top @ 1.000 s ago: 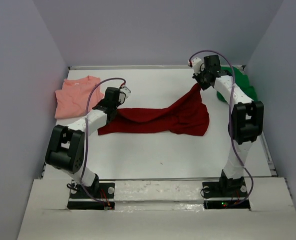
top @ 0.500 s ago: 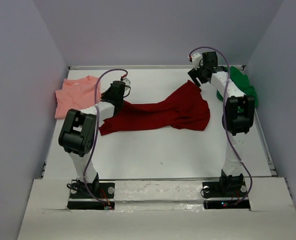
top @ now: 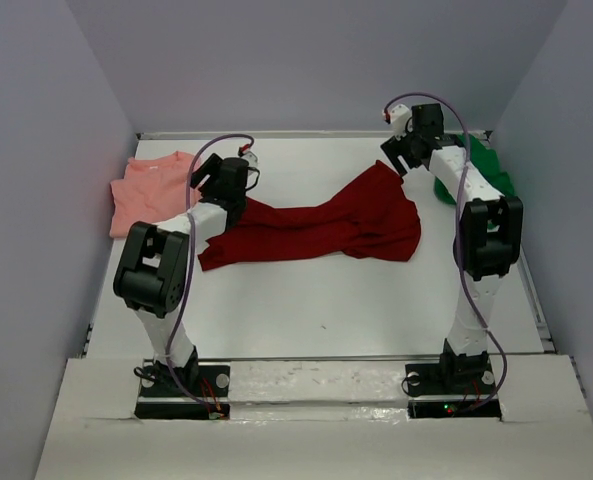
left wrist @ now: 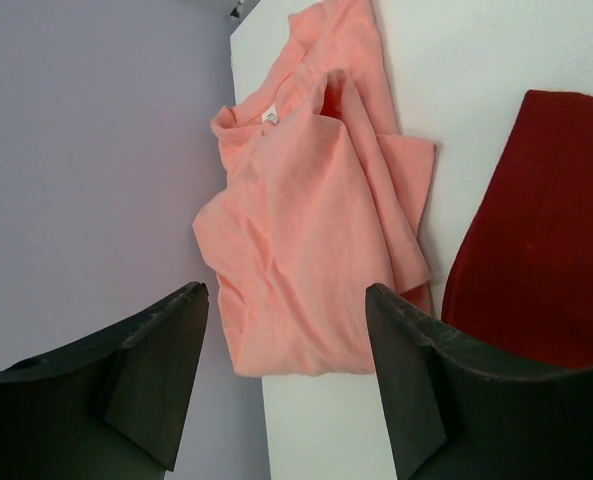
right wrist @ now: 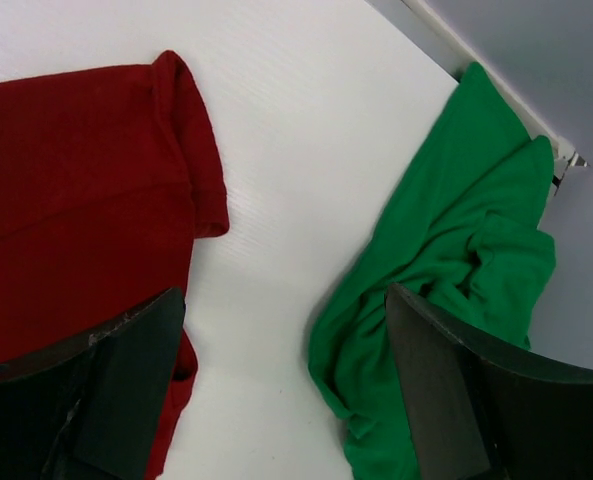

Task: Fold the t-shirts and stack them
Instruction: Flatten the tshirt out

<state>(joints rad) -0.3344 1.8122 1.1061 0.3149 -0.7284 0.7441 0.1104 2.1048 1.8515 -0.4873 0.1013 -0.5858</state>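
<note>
The dark red t-shirt lies stretched crosswise on the white table, wide at its right end and narrow at its left. My left gripper hovers behind its left end, open and empty. In the left wrist view the left gripper looks down on the folded salmon pink t-shirt, with the red t-shirt at the right. My right gripper hangs open above the red shirt's back right corner. In the right wrist view the right gripper has bare table under it, between the red t-shirt and the crumpled green t-shirt.
The salmon pink t-shirt sits at the back left against the left wall. At the back right corner the green t-shirt is partly hidden by the right arm. Grey walls close the table on three sides.
Both grippers opened and let go of the red t-shirt. Its lifted right corner dropped flat onto the table. The left arm folded up and its gripper moved back and left.
</note>
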